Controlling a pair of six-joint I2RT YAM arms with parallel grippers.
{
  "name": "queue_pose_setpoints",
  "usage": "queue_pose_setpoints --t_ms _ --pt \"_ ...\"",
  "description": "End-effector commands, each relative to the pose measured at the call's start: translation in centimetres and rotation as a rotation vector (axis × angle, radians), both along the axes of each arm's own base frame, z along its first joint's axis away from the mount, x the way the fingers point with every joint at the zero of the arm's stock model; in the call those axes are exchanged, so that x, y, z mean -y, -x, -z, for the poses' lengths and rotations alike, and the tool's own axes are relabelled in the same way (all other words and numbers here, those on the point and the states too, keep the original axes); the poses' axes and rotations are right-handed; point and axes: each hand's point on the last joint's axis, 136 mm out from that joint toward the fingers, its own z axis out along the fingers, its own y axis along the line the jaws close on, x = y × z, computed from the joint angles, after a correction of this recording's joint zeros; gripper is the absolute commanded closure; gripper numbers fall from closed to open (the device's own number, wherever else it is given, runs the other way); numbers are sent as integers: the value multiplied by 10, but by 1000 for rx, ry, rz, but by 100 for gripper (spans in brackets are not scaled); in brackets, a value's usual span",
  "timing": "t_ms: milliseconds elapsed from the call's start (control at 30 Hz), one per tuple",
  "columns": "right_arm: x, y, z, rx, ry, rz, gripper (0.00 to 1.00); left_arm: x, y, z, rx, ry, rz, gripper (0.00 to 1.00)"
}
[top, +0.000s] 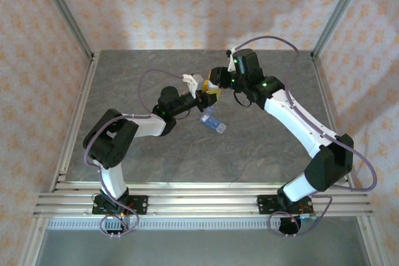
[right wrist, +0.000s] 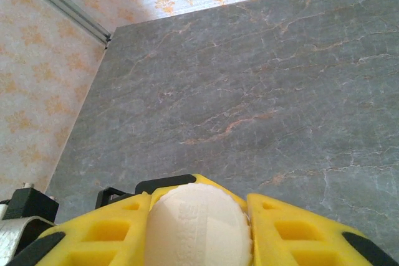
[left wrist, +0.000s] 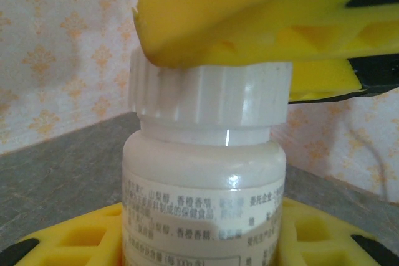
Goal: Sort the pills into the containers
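White ribbed plastic cap of pale-labelled pill bottle: right gripper clamped on it, left gripper clamped on body, likely an unscrew setup. Translucent light-blue pill box lies on table nearby; contents unreadable.

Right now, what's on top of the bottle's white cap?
The right arm's yellow fingers close around the white cap from above, and one of them hides its upper rim. The cap is on the bottle, so the contents inside cannot be seen.
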Motion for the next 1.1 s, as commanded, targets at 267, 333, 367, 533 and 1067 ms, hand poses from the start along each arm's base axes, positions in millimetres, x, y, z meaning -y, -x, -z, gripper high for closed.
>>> queue_pose_setpoints --t_ms 267,333,367,533,1067 --pt "11 1 -10 -29 31 75 53 -7 4 -38 144 67 -36 100" --pt "11 -2 -17 -19 31 81 48 -7 3 -35 137 64 -38 100" --pt "11 -3 -21 -16 29 83 46 -7 3 -35 136 64 -37 100" --pt "13 -8 -42 11 8 84 29 -7 3 -32 126 65 -31 100" --pt "22 15 -61 113 -95 -262 19 5 23 -51 46 145 200 100"
